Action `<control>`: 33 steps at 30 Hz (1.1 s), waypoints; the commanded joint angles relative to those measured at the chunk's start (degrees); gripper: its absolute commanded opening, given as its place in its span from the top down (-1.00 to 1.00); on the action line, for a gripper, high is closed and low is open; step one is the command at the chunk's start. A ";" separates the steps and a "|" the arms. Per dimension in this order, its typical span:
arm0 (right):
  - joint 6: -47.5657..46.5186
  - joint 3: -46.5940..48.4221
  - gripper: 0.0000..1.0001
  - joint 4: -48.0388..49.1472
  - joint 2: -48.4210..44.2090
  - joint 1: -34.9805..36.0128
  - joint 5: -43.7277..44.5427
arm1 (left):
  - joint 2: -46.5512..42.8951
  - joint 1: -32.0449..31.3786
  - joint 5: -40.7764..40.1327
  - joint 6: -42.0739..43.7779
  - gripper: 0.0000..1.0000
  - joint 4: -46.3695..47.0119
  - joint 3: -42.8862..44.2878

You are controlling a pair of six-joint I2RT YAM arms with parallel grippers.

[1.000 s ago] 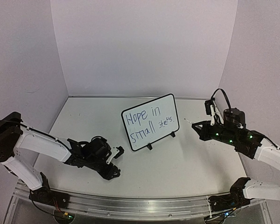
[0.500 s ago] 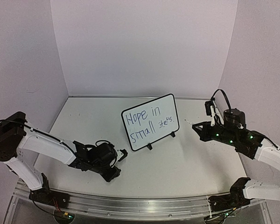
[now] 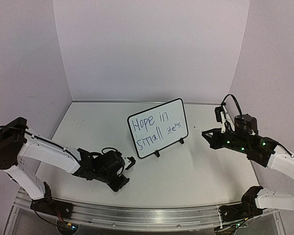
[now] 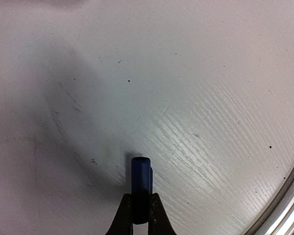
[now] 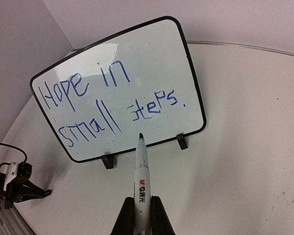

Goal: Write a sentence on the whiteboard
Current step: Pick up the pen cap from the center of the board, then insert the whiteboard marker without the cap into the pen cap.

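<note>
- Top external view is showing the whiteboard [image 3: 177, 113] standing tilted back on its two feet, with the sentence [image 3: 149, 122] "Hope in small steps." running across it in blue.
- Left gripper [image 4: 140, 199] is sitting low, front-left of the whiteboard, clamping a blue cap [image 4: 141, 174].
- Right gripper [image 5: 142, 201] is hovering right of the whiteboard, squeezing a marker [image 5: 141, 166] whose tip is pointing toward it, apart.
</note>
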 commanded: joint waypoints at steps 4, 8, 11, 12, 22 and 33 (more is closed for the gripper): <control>-0.45 3.27 1.00 -3.71 1.79 -0.23 -4.36 | -1.95 -0.68 -0.10 -2.79 1.00 -1.44 -1.39; -1.08 6.25 1.00 -7.84 5.11 -0.19 -13.47 | -7.79 -0.65 -1.48 -3.75 1.00 0.16 -1.89; -1.02 8.26 1.00 -9.40 7.77 -0.19 -21.63 | -11.11 -0.64 -1.11 -2.60 1.00 0.44 -0.74; -1.01 8.62 1.00 -9.41 8.30 -0.22 -24.81 | -11.61 -0.64 -0.37 -2.12 1.00 0.34 -0.04; 2.32 17.25 1.00 -11.89 19.06 -0.21 -56.36 | -19.34 -0.55 15.55 7.75 1.00 -1.28 8.33; 2.50 20.75 1.00 -15.41 23.66 4.81 -66.05 | -16.85 -0.53 25.89 10.81 1.00 -4.67 15.26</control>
